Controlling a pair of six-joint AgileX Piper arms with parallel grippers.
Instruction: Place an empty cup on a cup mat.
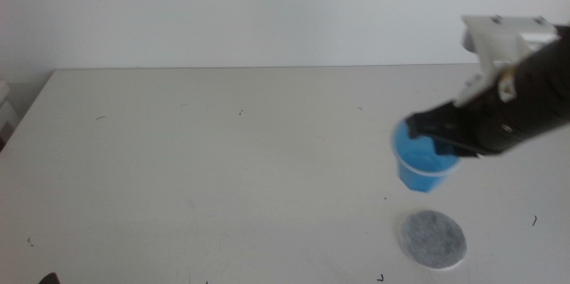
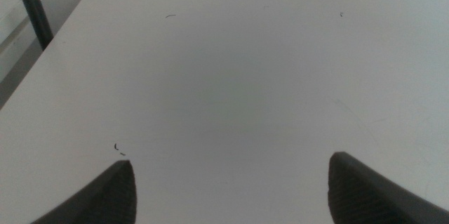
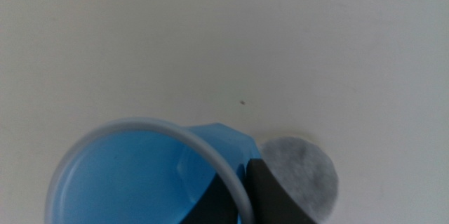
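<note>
My right gripper [image 1: 436,137] comes in from the right and is shut on the rim of the blue cup [image 1: 420,161], holding it above the table, a little behind and left of the cup mat [image 1: 433,239]. In the right wrist view the cup [image 3: 133,178] is upright and empty, one jaw pinching its white rim, and the grey cup mat [image 3: 303,171] lies on the table just beside and below it. My left gripper [image 2: 228,189] is open and empty over bare table; only its tip shows at the bottom left edge of the middle view.
The white table [image 1: 223,159] carries only a few small dark specks. Its back edge meets a pale wall, and its left edge shows in the left wrist view with a dark pole [image 2: 31,10] beyond it.
</note>
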